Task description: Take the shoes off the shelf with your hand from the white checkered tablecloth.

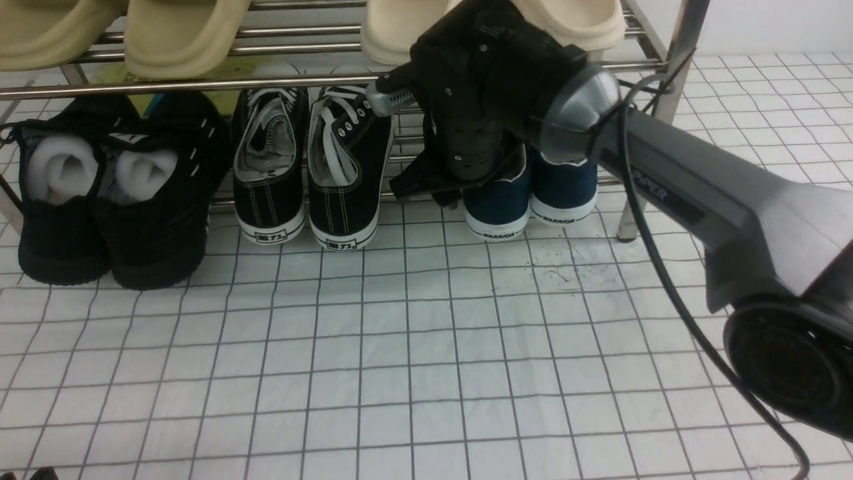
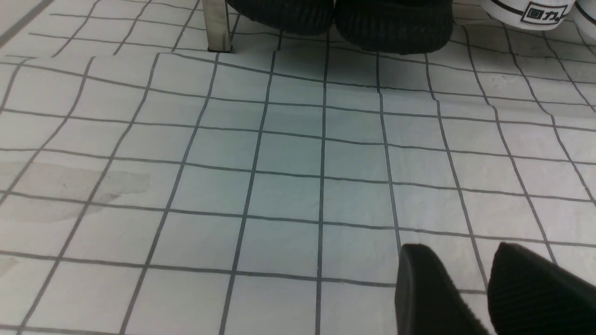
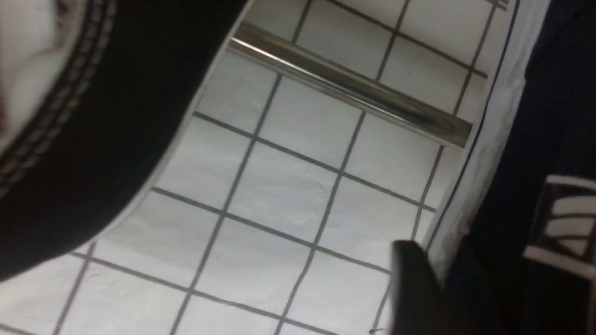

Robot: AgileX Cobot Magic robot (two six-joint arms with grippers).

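Observation:
The navy blue shoes [image 1: 506, 200] stand side by side on the white checkered tablecloth [image 1: 400, 347] under the right end of the shelf [image 1: 200, 85]. My right gripper [image 1: 460, 180] reaches down onto the left shoe of the pair and hides its top. In the right wrist view one black finger [image 3: 412, 279] presses against the white sole wall of that navy shoe [image 3: 535, 116]; the other finger is hidden by the canvas. My left gripper [image 2: 458, 253] is partly open and empty just above the cloth [image 2: 279, 186].
Black lace-up sneakers [image 1: 313, 173] stand just left of the navy pair. All-black foam-stuffed shoes [image 1: 106, 193] are further left. Beige slippers [image 1: 186, 33] sit on the upper tier. A metal rod [image 3: 349, 88] runs between sneaker and navy shoe. A rack leg [image 1: 626, 220] stands right of the pair.

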